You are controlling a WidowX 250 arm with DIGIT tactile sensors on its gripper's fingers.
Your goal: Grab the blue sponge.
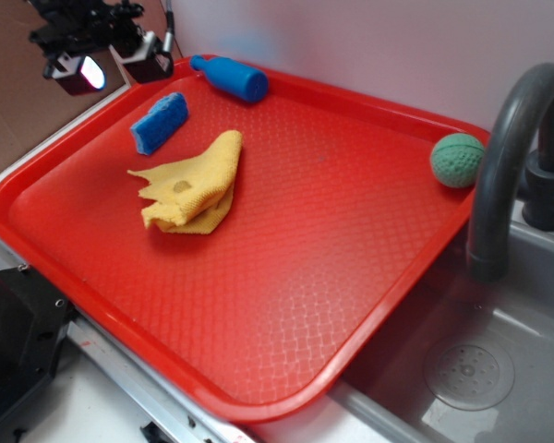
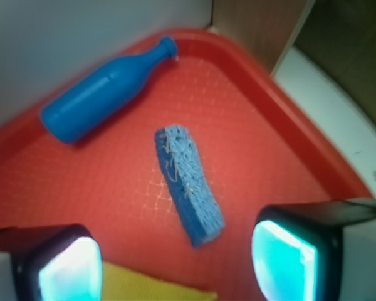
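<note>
Only in the exterior view: green dimpled ball, grey faucet, sink. Wrist view: porous rounded blue sponge lying on textured red tray, between smooth blue bottle and yellow cloth. Gripper wide apart, empty, above sponge.

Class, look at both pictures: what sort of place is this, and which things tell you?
Probably a toy kitchen sink: a grey tap bends over a basin, and a red tray beside it holds a sponge.
</note>
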